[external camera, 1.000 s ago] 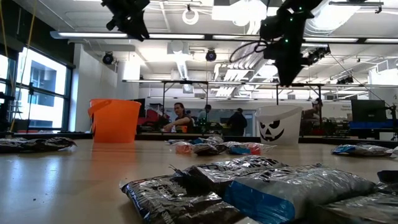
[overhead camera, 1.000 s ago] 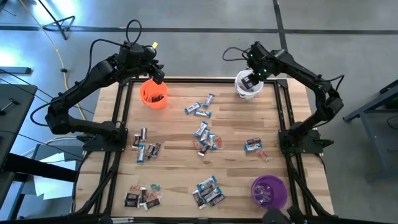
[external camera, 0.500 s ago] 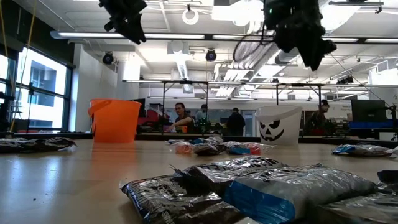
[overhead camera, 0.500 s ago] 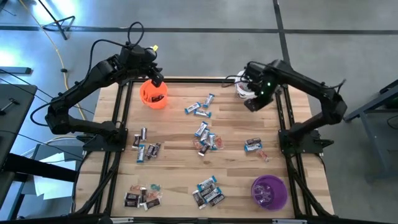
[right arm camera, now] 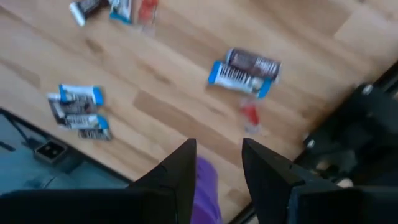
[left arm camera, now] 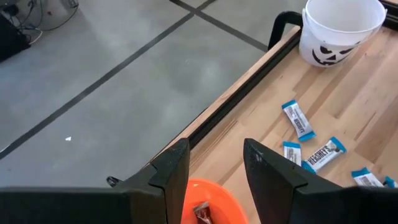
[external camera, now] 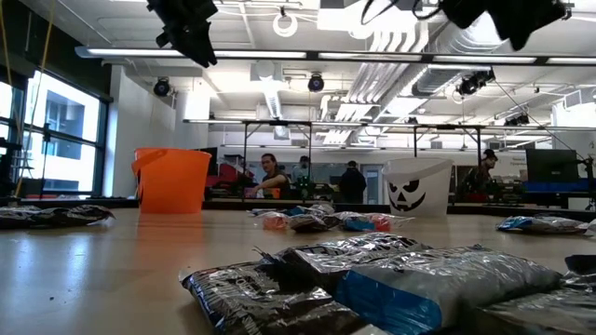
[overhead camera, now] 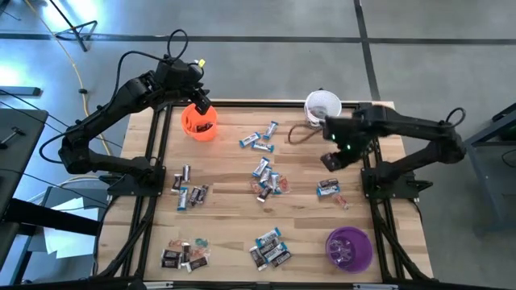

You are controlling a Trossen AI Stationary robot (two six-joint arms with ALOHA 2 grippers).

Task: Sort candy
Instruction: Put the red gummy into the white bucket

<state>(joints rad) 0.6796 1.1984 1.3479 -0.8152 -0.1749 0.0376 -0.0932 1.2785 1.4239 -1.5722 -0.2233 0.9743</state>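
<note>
The sorting is partway along by the look of it: the left tool (overhead camera: 201, 103) hovers over the orange cup (overhead camera: 199, 121), fingers apart and holding nothing, and a dark wrapped piece (left arm camera: 201, 213) lies in the cup beneath it, so a drop there seems just made. The right tool (overhead camera: 331, 159) hangs above the tabletop (overhead camera: 234, 173) between the white pumpkin-faced cup (overhead camera: 322, 105) and a small pair of candy pieces (overhead camera: 327, 188) near its own side; its fingers are also apart with nothing between them, and its wrist view looks down on that blue-and-brown pair (right arm camera: 244, 73) with a small red piece (right arm camera: 249, 113) just beside it. I judge the right arm is heading for a pickup, which calls for lowering over one single wrapper and closing on it without dragging its neighbour. Most of the candy is unsorted: a blue-and-white group (overhead camera: 260, 138) toward the far edge, a mixed cluster (overhead camera: 266, 181) at the centre, dark pieces (overhead camera: 188, 192) on the left, and two more heaps (overhead camera: 270, 248) along the near edge. The purple cup (overhead camera: 349, 248) sits at the near right corner. The pieces overlap in the heaps, which may hinder clean grasps, and the white cup stands near the right arm's path
</note>
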